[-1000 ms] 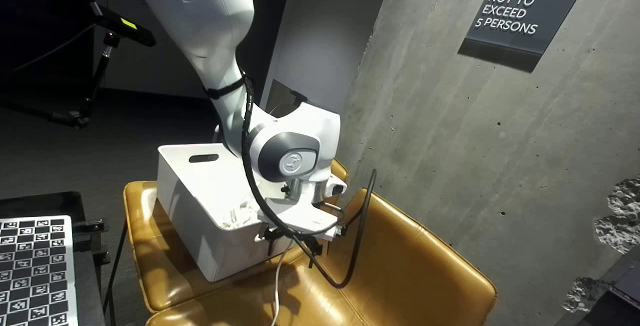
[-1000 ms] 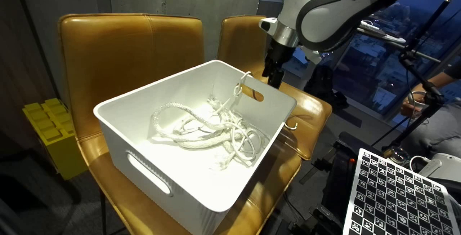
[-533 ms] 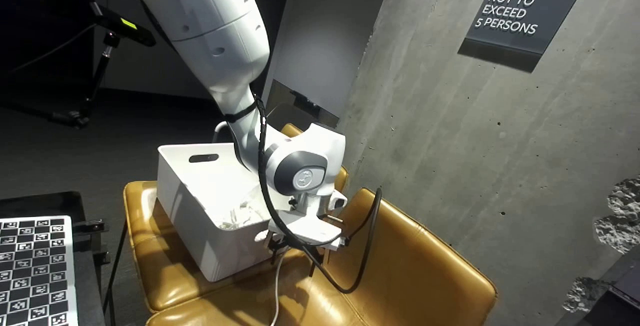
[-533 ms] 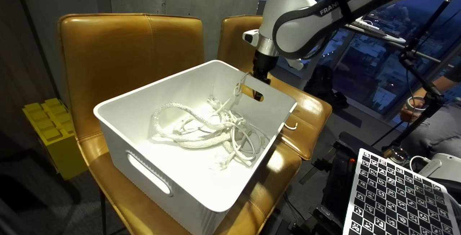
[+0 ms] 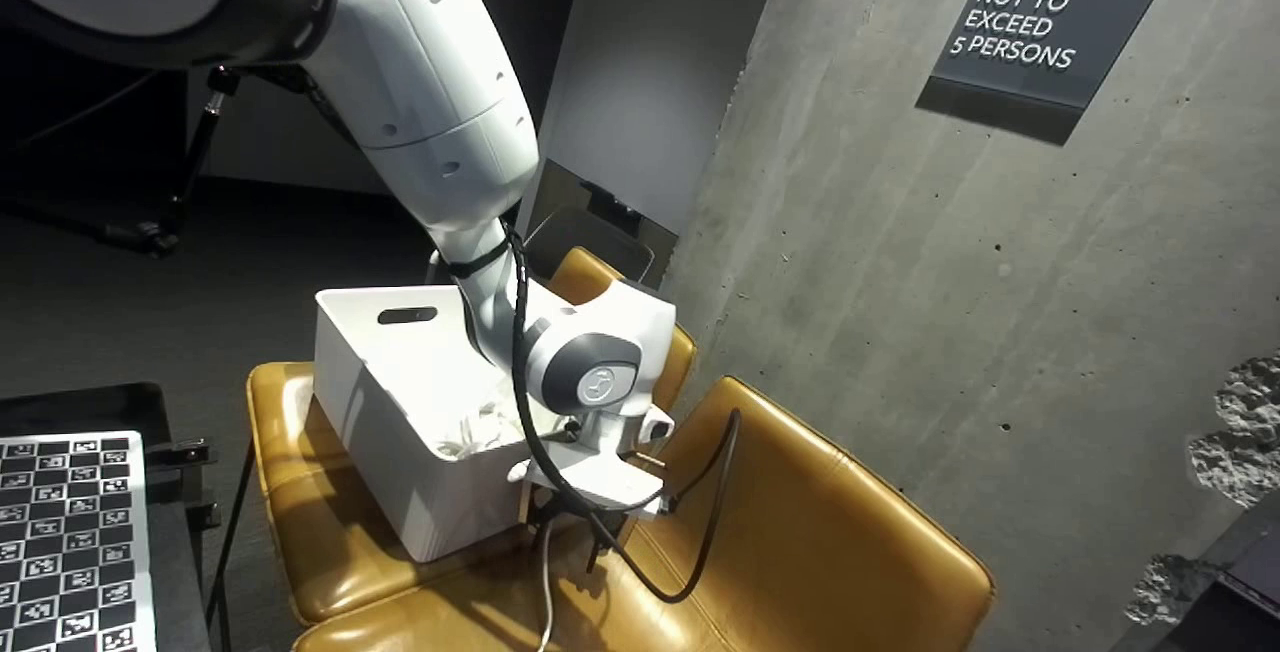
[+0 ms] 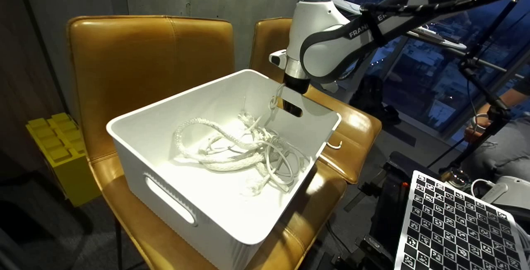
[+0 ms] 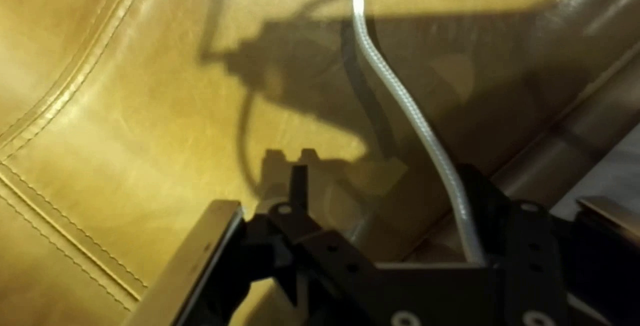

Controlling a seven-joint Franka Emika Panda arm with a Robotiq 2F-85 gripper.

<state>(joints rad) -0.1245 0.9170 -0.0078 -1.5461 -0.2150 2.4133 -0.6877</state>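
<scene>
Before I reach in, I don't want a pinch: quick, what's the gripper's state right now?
Gripper: open, nothing clamped; the rope runs close by, but whether they touch can't be told.

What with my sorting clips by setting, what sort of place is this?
Probably an office or similar workplace, perhaps a small meeting room: a wall sign limits occupancy to five persons, matching tan chairs stand side by side, and a large window shows outdoors.
</scene>
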